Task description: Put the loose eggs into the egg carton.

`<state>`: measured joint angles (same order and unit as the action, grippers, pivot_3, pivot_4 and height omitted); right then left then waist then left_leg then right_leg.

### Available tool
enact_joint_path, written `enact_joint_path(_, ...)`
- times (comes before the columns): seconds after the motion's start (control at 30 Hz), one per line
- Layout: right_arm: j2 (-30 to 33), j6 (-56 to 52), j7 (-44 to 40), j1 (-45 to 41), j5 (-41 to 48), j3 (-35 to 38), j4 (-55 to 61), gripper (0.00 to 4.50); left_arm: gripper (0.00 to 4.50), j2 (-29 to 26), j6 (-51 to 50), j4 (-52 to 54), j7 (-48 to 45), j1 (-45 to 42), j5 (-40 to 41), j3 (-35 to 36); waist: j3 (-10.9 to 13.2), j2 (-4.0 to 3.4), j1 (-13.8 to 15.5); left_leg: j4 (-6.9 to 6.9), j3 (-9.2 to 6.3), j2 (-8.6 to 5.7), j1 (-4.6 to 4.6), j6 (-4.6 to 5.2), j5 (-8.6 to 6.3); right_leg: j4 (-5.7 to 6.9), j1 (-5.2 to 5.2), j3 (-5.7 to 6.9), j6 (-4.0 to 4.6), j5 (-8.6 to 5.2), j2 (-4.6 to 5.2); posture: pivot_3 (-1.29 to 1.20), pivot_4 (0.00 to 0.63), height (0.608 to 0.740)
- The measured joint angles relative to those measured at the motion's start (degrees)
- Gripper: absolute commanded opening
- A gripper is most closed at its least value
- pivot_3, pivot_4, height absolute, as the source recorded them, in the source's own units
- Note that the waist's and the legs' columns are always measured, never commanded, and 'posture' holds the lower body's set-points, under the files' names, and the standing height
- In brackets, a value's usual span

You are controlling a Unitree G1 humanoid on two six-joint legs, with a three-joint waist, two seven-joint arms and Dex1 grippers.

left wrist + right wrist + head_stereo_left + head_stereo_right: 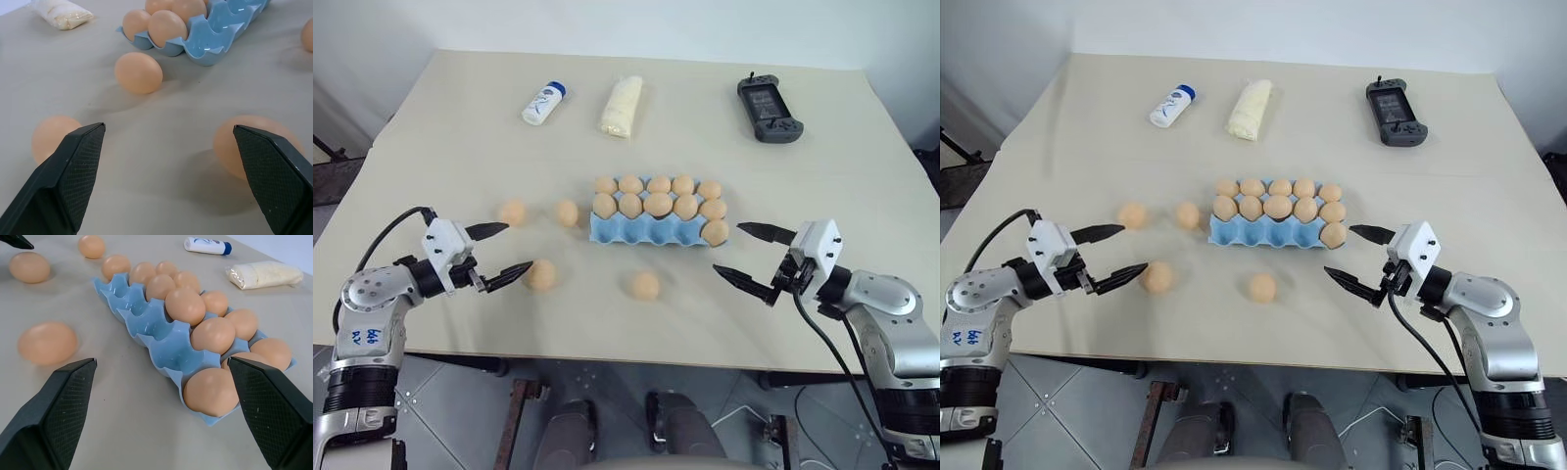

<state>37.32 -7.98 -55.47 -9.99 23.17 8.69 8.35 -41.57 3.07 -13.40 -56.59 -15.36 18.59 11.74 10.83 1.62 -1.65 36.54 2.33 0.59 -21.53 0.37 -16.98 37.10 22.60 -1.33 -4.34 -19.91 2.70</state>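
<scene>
A white bottle with a blue cap (544,103), a cream-yellow wrapped roll (622,106) and a dark grey game controller (769,109) are lying apart along the far side of the beige bench (431,166).

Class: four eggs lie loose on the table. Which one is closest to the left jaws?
The loose egg just beside the left gripper. The other three lie farther off: two nearer the egg carton, one toward the table's front middle.

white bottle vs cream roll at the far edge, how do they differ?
The white bottle is smooth and rigid-looking with a blue cap; the cream roll is pale yellow, soft-looking and wrapped. The bottle is shorter, the roll longer and thicker. The bottle lies aslant, the roll nearly straight away from the robot. Both lie flat on the table.
</scene>
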Motion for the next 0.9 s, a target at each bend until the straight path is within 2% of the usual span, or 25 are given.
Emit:
enact_joint_path(0.23,0.30,-0.17,-0.35,1.10,0.34,0.07,0.23,4.50,4.45,0.38,-0.53,0.00,-1.05,-0.96,0.15,-0.68,0.00,0.00,0.04,0.21,0.00,0.00,-0.01,0.00,0.00,0.08,-0.03,0.00,0.00,0.00,0.00,0.00,0.150,0.740)
enact_joint_path(0.37,6.55,-0.99,-6.53,7.56,0.94,0.19,1.37,4.50,4.45,-0.87,2.77,1.50,-8.11,0.06,0.22,-2.32,0.00,0.00,0.09,0.35,-0.03,0.01,-0.01,0.03,-0.04,0.07,-0.11,0.00,0.00,0.00,0.00,0.00,0.150,0.740)
enact_joint_path(0.53,7.04,0.36,-9.28,7.79,-0.44,-2.16,1.11,4.50,4.45,0.08,4.13,3.17,-11.95,0.22,1.73,-3.35,0.00,0.00,-0.31,0.59,-0.02,0.01,0.06,0.05,-0.02,0.28,-0.16,-0.06,0.03,-0.01,0.01,0.00,0.150,0.740)
enact_joint_path(0.67,3.02,0.16,-8.23,2.24,-1.69,-6.90,0.57,4.50,4.45,0.18,5.03,3.97,-12.41,1.54,1.61,-3.84,0.00,0.00,-0.74,0.54,-0.02,0.03,0.20,-0.02,0.12,0.44,-0.16,-0.08,0.19,0.04,0.00,0.00,0.150,0.740)
enact_joint_path(0.9,-7.61,-3.90,-3.75,-9.98,-5.31,-18.17,-0.31,4.50,4.45,-0.94,5.40,2.93,-12.15,2.88,1.52,-2.85,0.00,0.00,-0.97,0.52,-0.06,0.05,0.17,-0.11,0.16,0.53,-0.07,-0.02,0.24,0.03,-0.01,0.00,0.150,0.740)
